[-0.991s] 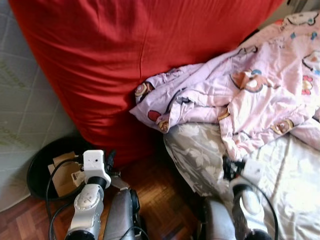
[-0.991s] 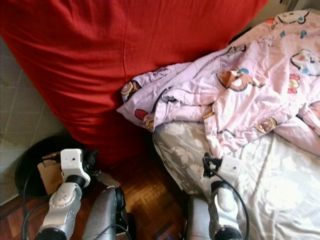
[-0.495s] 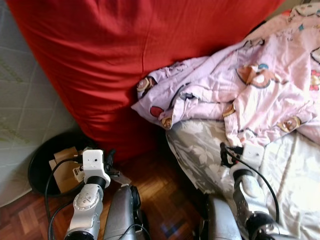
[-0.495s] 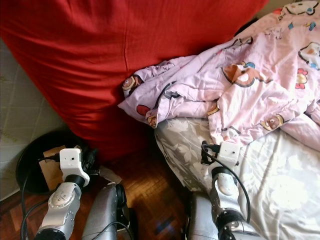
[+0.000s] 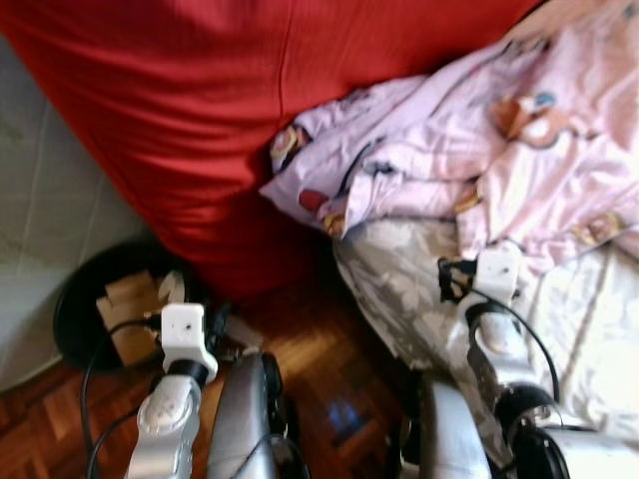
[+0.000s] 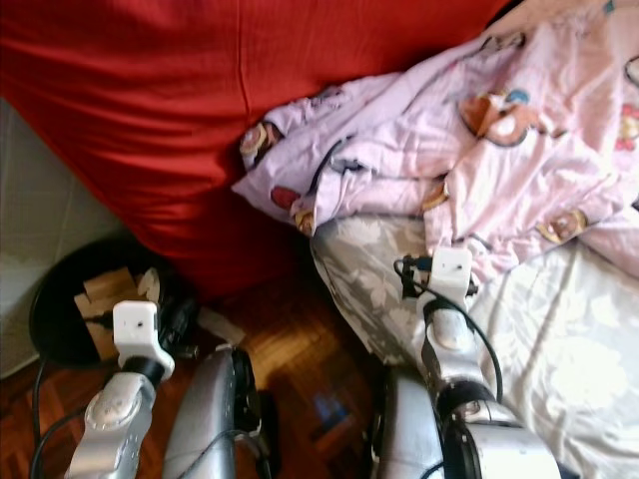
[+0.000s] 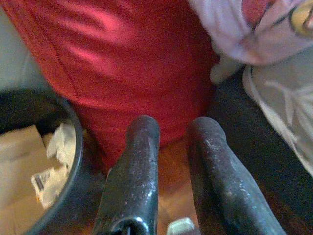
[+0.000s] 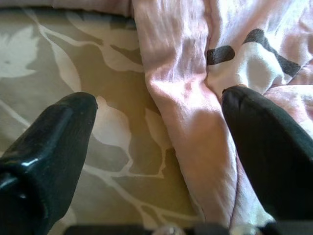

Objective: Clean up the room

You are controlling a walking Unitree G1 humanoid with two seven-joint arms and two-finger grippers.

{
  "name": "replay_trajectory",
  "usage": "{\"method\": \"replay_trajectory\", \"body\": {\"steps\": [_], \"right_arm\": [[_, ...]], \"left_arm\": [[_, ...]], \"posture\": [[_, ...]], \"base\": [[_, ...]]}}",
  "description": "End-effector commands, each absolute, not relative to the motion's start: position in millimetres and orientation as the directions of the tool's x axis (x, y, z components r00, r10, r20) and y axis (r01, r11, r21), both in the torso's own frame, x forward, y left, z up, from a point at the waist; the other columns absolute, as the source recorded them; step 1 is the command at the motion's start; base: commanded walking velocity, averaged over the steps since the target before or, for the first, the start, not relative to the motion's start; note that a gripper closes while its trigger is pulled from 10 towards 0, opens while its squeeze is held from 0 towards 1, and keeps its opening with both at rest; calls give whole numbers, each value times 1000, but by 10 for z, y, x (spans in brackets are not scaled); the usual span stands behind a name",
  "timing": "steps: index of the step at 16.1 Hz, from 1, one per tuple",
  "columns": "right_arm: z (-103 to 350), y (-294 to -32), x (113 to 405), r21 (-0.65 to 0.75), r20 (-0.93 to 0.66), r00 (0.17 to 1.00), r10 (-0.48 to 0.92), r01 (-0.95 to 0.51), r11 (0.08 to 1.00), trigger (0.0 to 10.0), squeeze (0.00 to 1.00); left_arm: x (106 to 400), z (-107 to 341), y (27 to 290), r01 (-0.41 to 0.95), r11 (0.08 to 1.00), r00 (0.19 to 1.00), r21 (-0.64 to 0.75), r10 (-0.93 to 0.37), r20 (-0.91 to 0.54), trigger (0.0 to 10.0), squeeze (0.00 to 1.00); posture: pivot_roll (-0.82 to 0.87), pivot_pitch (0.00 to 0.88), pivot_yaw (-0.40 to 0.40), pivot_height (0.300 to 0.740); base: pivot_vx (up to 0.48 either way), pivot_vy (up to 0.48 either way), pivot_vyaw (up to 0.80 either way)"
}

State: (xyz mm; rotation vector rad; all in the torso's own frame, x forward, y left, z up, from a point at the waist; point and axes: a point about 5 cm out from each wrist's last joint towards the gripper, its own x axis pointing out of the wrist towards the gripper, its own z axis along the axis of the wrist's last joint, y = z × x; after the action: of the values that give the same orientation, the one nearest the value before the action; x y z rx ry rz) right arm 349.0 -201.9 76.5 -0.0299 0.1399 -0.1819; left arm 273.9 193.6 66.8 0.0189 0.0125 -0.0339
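**Right now: right gripper reaching at the pink blanket's edge**

Currently the right gripper (image 8: 156, 122) is hovering over the bed (image 6: 559, 339), with its jaws spread wide and holding nothing. In the right wrist view a fold of the pink cartoon-print blanket (image 5: 479, 160) is lying between the two black fingers (image 8: 54, 142), over the grey leaf-patterned sheet (image 5: 399, 289); whether the fingers are touching the cloth cannot be told. The blanket is lying crumpled on the bed, its near corner spilling against the big red beanbag (image 5: 250, 110) that is leaning beside the bed.

The left gripper (image 7: 171, 147) is hanging low over the wooden parquet floor (image 5: 319, 359), just in front of the beanbag's lower edge. Its jaws are standing nearly closed, with only a narrow gap between them, and gripping nothing. Beside it, on the far side from the bed, a black round bin (image 5: 75, 319) is sitting on the floor with pieces of brown cardboard (image 5: 125, 309) inside, touching the beanbag's base.
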Motion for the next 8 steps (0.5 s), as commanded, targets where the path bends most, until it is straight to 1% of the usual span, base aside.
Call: {"method": "replay_trajectory", "body": {"steps": [1, 4, 8], "right_arm": [[697, -2041, 3453, -50, -168, 966, -199, 193, 980, 10000, 0], [639, -2113, 3408, -85, -197, 944, -266, 254, 964, 10000, 0], [615, -2224, 3366, -105, -205, 918, -338, 323, 940, 10000, 0]], "left_arm": [[2653, 608, 1964, 34, 999, 998, 20, -33, -52, 10000, 0], [2595, 618, 1966, 38, 999, 997, 23, -37, -66, 10000, 0], [2583, 621, 1978, 46, 998, 996, 31, -43, -82, 10000, 0]], "posture": [[108, 401, 70, 582], [109, 404, 74, 582], [103, 384, 80, 582]], "base": [[0, 0, 0], [0, 0, 0], [0, 0, 0]]}}
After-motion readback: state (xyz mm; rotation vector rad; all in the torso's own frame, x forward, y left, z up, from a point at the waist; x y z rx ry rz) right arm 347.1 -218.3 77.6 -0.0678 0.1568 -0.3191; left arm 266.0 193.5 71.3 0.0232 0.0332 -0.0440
